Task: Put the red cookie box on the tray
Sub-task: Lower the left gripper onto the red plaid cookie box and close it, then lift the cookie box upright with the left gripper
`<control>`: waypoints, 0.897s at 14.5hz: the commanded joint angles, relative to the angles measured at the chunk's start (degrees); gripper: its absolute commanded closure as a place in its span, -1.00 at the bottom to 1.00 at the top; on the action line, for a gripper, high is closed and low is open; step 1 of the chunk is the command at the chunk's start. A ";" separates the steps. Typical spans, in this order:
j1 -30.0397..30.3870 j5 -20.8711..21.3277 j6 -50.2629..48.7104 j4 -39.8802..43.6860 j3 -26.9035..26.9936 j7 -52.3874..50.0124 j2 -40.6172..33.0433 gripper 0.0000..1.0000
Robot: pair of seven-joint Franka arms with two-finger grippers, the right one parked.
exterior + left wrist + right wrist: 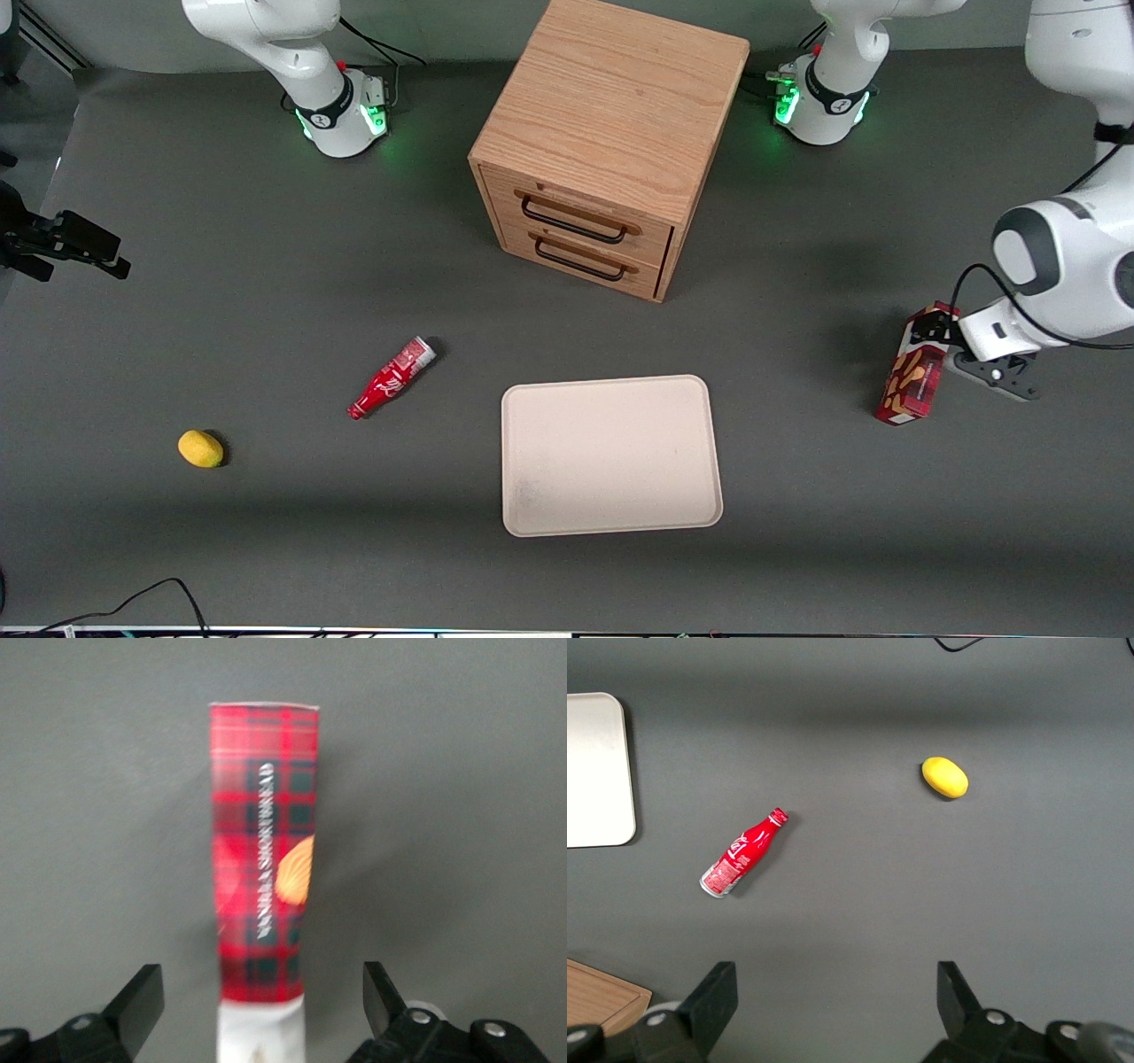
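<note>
Front view: I am holding the gripper [930,341] at the red cookie box [911,377], which is lying on the table toward the working arm's end, well apart from the one tray [611,456]; one cabinet [602,142], one soda bottle [392,377] and one lemon [200,448] are also lying about. Left wrist view: the fingers [142,997] are standing wide apart, straddling the box's white end without touching, so I am judging that closing so near the end could let the single box [263,859] pivot or slip.
</note>
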 commanded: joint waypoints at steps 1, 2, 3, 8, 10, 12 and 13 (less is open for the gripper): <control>-0.42 -1.75 5.02 -2.22 -0.59 1.02 0.72 -1.00; -0.51 -1.75 6.43 -2.22 -1.03 1.02 1.60 -1.00; -0.51 -1.75 7.49 -2.22 -1.12 1.02 2.39 -1.00; -0.07 -1.84 6.89 -1.96 -1.12 1.02 2.75 1.00; -0.07 -1.93 6.62 -1.96 -1.12 1.02 2.66 1.00; -0.07 -1.93 6.54 -1.87 -1.03 1.02 2.66 1.00; -0.07 -1.84 6.54 -1.78 -1.03 1.10 2.58 1.00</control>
